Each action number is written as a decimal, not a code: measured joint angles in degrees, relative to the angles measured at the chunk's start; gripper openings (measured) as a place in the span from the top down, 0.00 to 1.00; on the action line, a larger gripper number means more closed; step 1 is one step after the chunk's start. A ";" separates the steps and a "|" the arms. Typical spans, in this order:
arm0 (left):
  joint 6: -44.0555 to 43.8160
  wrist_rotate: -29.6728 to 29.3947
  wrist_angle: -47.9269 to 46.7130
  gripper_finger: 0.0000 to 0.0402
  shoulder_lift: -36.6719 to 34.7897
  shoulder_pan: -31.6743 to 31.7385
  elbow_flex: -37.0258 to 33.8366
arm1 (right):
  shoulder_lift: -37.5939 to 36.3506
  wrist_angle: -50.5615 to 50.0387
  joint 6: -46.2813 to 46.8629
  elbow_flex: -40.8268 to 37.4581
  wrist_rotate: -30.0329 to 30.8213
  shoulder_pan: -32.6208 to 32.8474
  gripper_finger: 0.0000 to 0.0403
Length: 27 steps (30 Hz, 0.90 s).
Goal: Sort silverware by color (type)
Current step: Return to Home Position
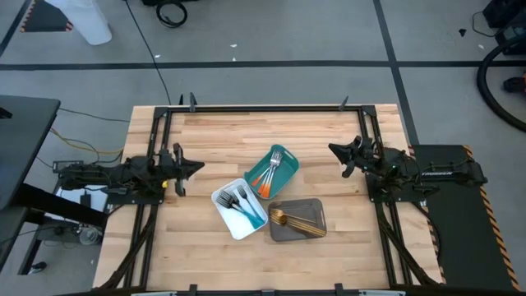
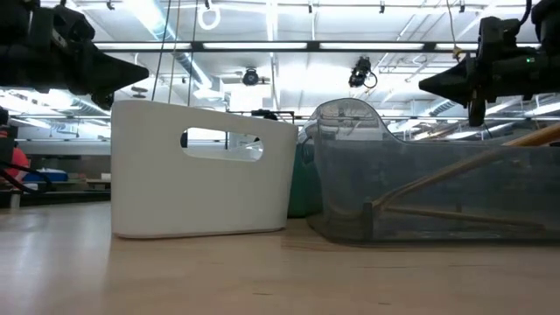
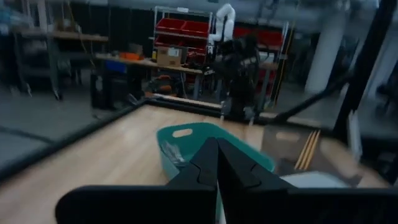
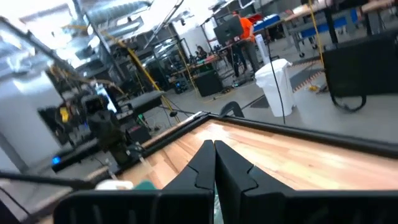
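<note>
Orange forks (image 1: 265,186), blue forks (image 1: 243,205), gold forks (image 1: 292,220) lie in separate trays (image 1: 256,168).

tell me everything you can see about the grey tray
The grey tray is a rectangular bin with rounded corners. In the low view it looks like smoky see-through plastic with one raised, curved end. It stands upright on the wooden table, close beside the white tray and the teal tray; whether they touch is unclear. Inside lie gold forks, handles slanting up against a wall. The left gripper and right gripper wait at the table's sides, jaws shut.
</note>
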 joint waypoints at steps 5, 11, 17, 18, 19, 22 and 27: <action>-6.87 -0.20 1.81 0.98 -0.01 0.00 0.00 | 0.00 0.10 -3.54 0.00 -0.37 0.00 0.98; -6.33 -0.15 2.20 0.98 0.00 0.00 0.00 | 0.00 0.20 -3.36 0.00 -0.44 0.00 0.98; -6.30 -0.11 2.46 0.98 0.00 0.00 0.00 | 0.00 0.21 -3.33 0.00 -0.44 0.00 0.98; -6.30 -0.11 2.50 0.98 0.00 0.00 0.00 | 0.00 0.20 -3.35 0.00 -0.44 0.00 0.98; -6.30 -0.10 2.54 0.98 0.00 0.00 0.00 | 0.00 0.20 -3.39 0.00 -0.44 0.00 0.98; -6.27 -0.04 2.55 0.98 0.00 0.00 0.00 | 0.00 0.20 -3.33 0.00 -0.44 0.00 0.98; -6.17 0.00 2.55 0.98 0.00 0.00 0.00 | 0.00 0.20 -3.35 0.00 -0.46 0.00 0.98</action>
